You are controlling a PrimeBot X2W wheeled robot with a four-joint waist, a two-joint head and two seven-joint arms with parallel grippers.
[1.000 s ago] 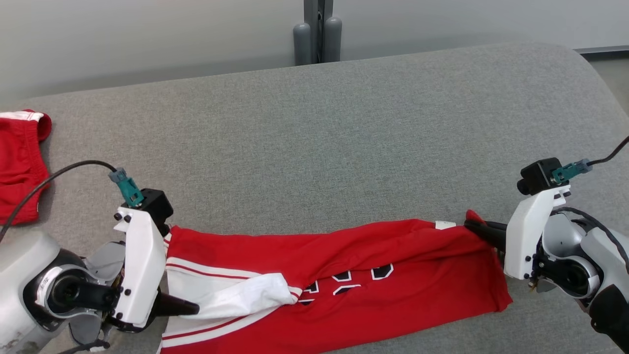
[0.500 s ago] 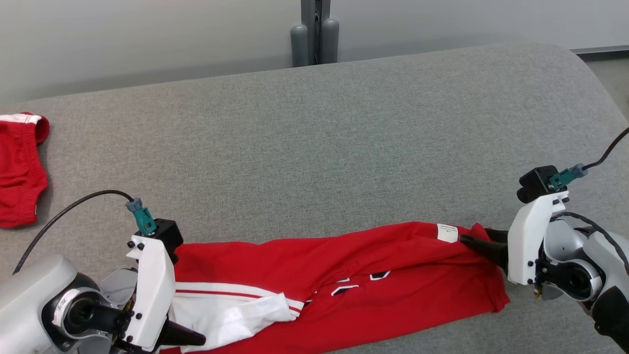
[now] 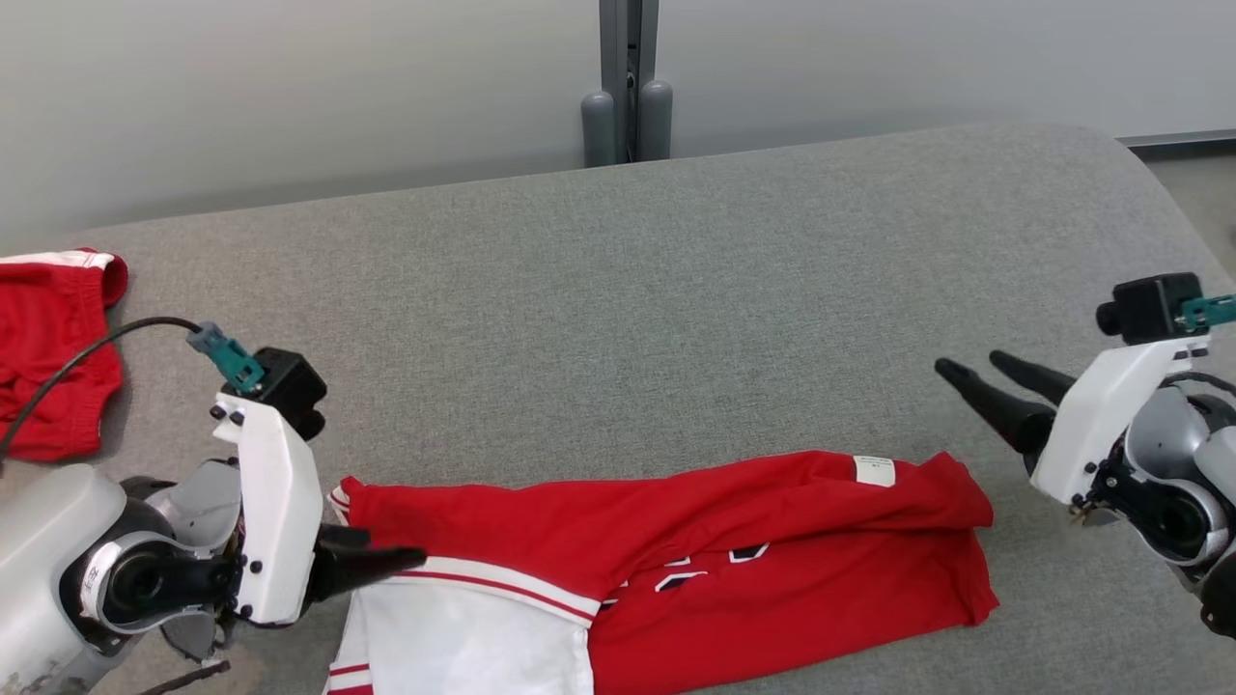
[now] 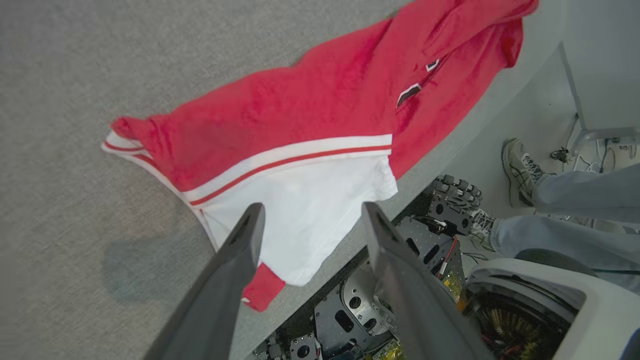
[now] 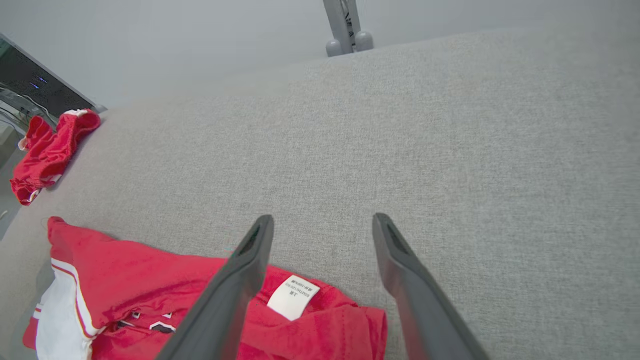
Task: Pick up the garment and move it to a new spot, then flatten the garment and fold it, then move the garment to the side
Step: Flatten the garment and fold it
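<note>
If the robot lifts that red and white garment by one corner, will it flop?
Probably flops: the garment lies creased and doubled on the grey cushion. Its white panel seems to lie flat on the cushion, so it is likely light and limp.

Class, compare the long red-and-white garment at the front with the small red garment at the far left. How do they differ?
The long garment lies stretched out in a band; the small garment sits bunched. The long garment shows a broad white panel, dark figures and a label; the small garment has a white trim. Both are red and lie on the grey surface.
</note>
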